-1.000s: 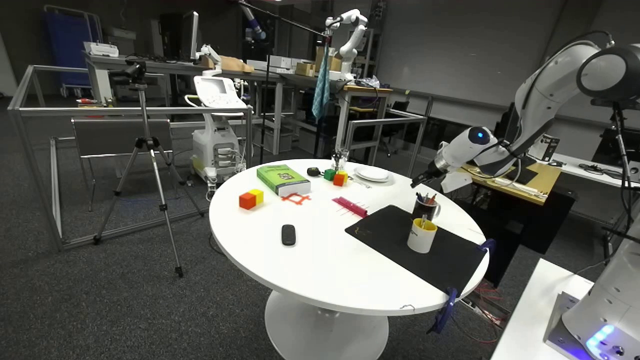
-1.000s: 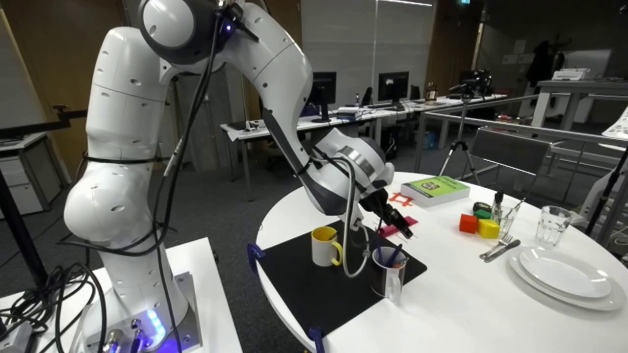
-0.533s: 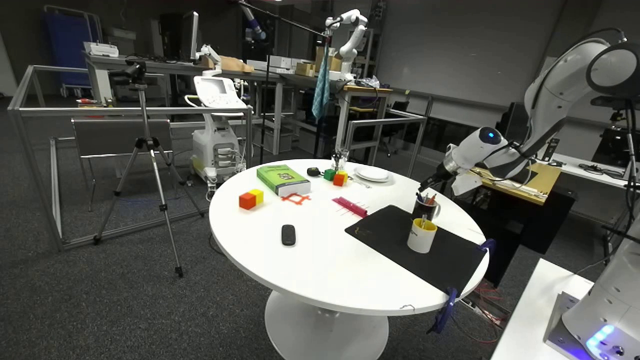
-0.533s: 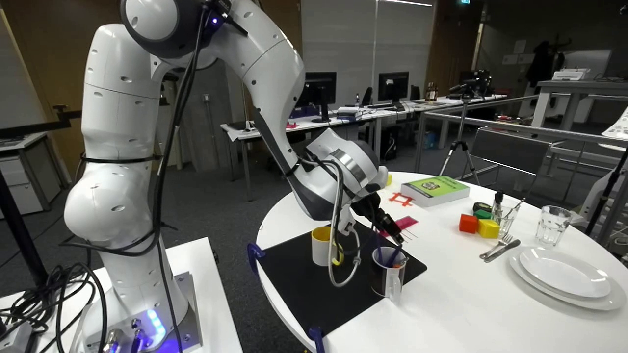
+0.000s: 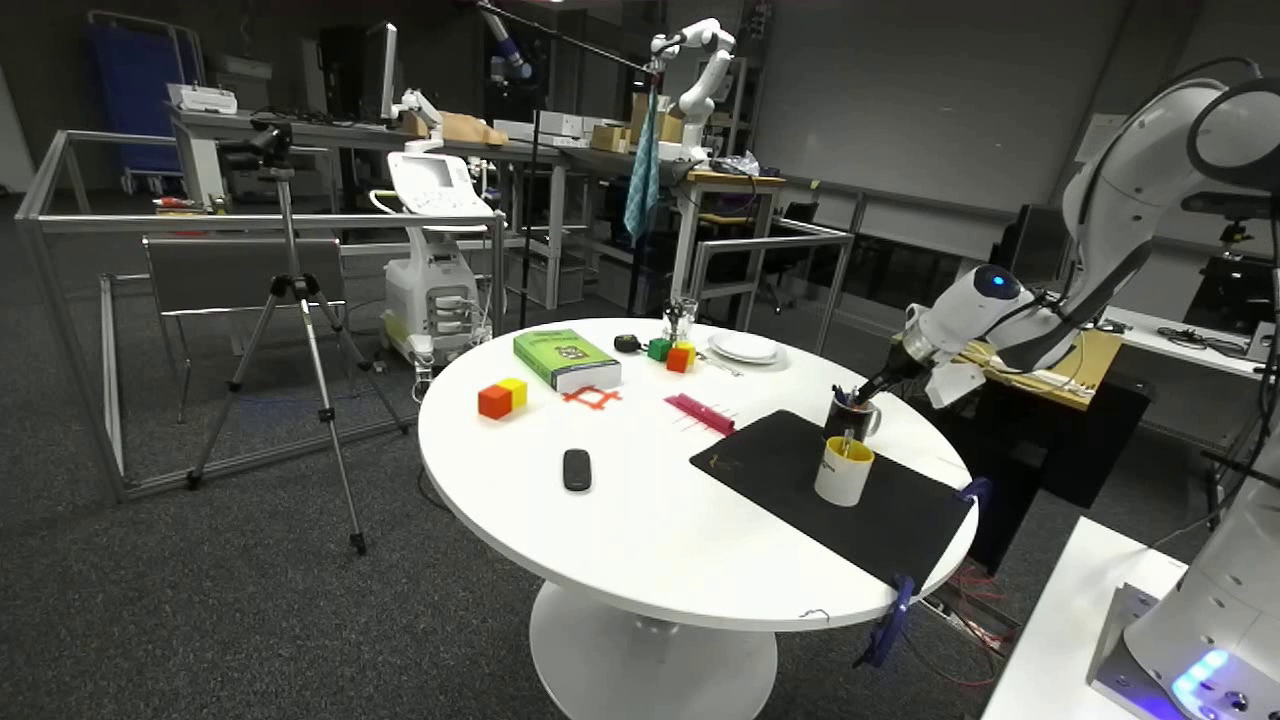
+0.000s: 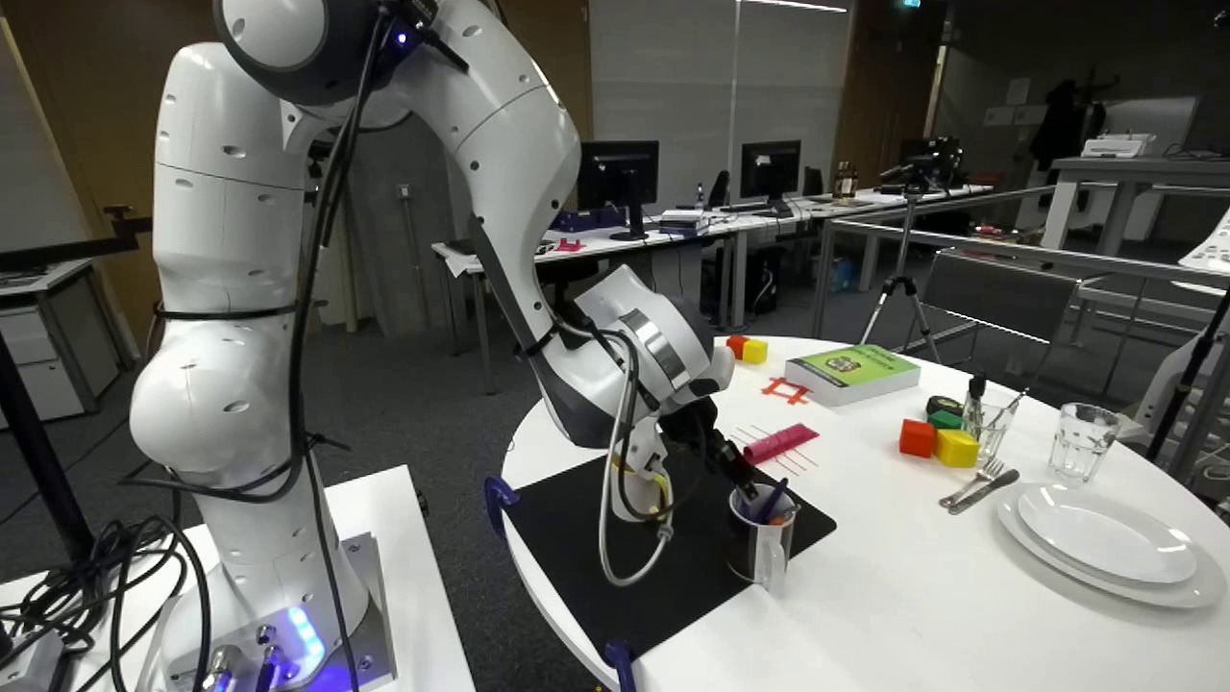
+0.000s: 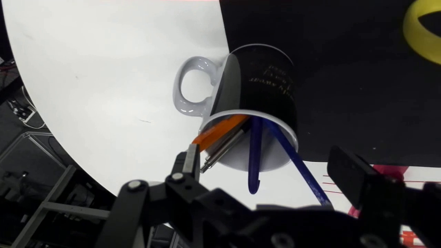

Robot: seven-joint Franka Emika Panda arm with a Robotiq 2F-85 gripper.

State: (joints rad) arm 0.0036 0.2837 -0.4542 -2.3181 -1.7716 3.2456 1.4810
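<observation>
My gripper (image 7: 268, 164) is open with its fingers well apart, at the mouth of a black mug (image 7: 265, 82) with a white handle. In the wrist view a dark purple pen (image 7: 255, 158) and a blue pen (image 7: 299, 167) stick up between the fingers. An orange pen (image 7: 220, 131) and a silver pen (image 7: 224, 148) lean towards the left finger; contact is unclear. In an exterior view the gripper (image 6: 745, 485) points down at the rim of this mug (image 6: 754, 553). A white mug with yellow inside (image 5: 842, 482) stands beside it; the wrist view shows its yellow handle (image 7: 418, 39).
Both mugs stand on a black mat (image 6: 615, 577) clamped to the round white table (image 5: 660, 530). A pink object (image 6: 780, 442), green book (image 6: 850, 373), coloured cubes (image 6: 918, 438), glass (image 6: 1081, 447), cutlery (image 6: 980, 488) and plates (image 6: 1105, 538) also lie on the table.
The arm has drawn back towards its base and lowered. The gripper has come down from above the table beyond the black mug to that mug's rim. The mugs have not moved.
</observation>
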